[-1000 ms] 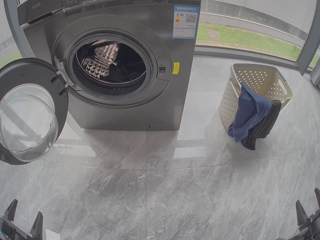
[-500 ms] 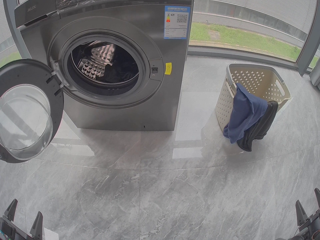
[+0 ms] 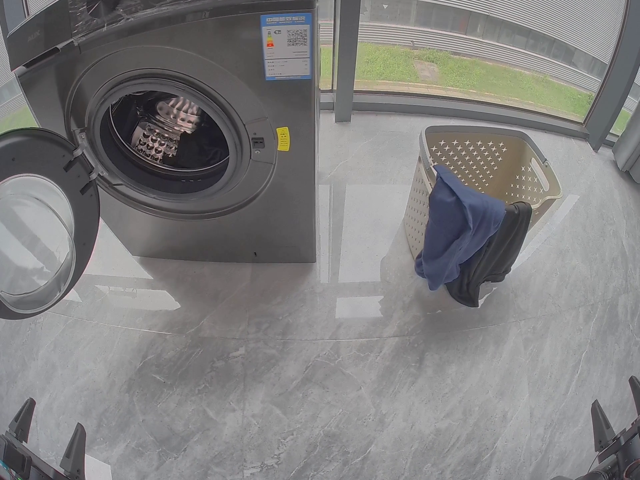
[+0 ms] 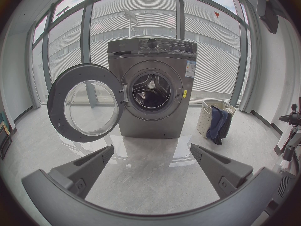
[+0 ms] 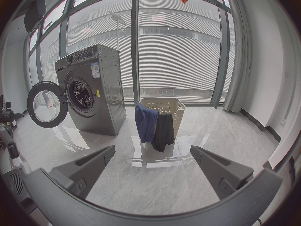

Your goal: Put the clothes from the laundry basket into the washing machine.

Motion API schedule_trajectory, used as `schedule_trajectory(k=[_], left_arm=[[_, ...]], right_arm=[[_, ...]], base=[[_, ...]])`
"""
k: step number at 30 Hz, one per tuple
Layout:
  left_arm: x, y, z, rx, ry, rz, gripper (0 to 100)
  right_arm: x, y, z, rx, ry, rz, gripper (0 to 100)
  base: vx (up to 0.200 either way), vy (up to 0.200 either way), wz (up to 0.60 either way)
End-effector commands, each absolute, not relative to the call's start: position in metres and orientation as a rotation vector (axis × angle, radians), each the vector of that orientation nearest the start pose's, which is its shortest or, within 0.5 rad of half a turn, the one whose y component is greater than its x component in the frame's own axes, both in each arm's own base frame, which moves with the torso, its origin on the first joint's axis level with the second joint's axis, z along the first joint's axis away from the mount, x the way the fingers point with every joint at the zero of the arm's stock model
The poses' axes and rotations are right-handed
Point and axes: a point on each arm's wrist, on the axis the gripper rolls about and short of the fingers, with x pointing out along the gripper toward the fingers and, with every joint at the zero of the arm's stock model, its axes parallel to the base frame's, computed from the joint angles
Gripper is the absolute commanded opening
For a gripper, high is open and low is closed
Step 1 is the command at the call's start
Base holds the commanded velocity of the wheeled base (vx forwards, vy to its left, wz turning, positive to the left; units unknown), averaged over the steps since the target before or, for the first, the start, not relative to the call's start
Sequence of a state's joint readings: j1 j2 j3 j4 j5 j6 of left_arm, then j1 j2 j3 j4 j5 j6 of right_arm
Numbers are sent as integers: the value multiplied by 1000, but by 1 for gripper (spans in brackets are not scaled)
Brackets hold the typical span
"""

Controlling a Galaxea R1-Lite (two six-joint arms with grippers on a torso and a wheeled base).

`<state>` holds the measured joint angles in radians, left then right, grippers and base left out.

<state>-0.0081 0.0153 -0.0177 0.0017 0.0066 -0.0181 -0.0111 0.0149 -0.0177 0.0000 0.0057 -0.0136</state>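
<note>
A beige laundry basket (image 3: 497, 161) stands on the floor right of the grey washing machine (image 3: 200, 188). A blue garment (image 3: 457, 231) and a black garment (image 3: 497, 255) hang over the basket's front rim. The machine's round door (image 3: 37, 235) is swung open to the left, and dark cloth lies in the drum (image 3: 170, 141). My left gripper (image 3: 48, 428) sits low at the near left, open and empty. My right gripper (image 3: 619, 411) sits low at the near right, open and empty. Both are far from the basket (image 5: 164, 109) and the machine (image 4: 152, 88).
Grey marble floor (image 3: 320, 381) stretches between me and the machine. Floor-to-ceiling windows (image 3: 480, 41) with a grey pillar (image 3: 347, 41) stand behind the basket. A curtain (image 5: 236, 63) hangs at the far right.
The whole head view has shifted: the camera moved right, so the machine and basket sit further left in the picture. Both grippers moved along with the camera.
</note>
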Motion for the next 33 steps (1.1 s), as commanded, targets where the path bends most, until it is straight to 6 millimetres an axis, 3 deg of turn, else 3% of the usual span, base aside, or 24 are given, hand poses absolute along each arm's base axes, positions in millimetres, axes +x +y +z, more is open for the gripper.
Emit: schedule_trajectory(k=[1, 10, 22, 33], left_arm=[[-23, 0, 76, -20, 0, 0, 100], [-23, 0, 76, -20, 0, 0, 100], [-23, 0, 76, -20, 0, -2, 100], [-23, 0, 76, -17, 0, -2, 100]], right_arm=[[-23, 0, 75, -14, 0, -5, 100], [-23, 0, 75, -15, 0, -5, 100], [-23, 0, 75, -14, 0, -5, 100], [-23, 0, 75, -14, 0, -5, 100]], base=[[0, 0, 0], [0, 0, 0], [0, -200, 0], [0, 0, 0]])
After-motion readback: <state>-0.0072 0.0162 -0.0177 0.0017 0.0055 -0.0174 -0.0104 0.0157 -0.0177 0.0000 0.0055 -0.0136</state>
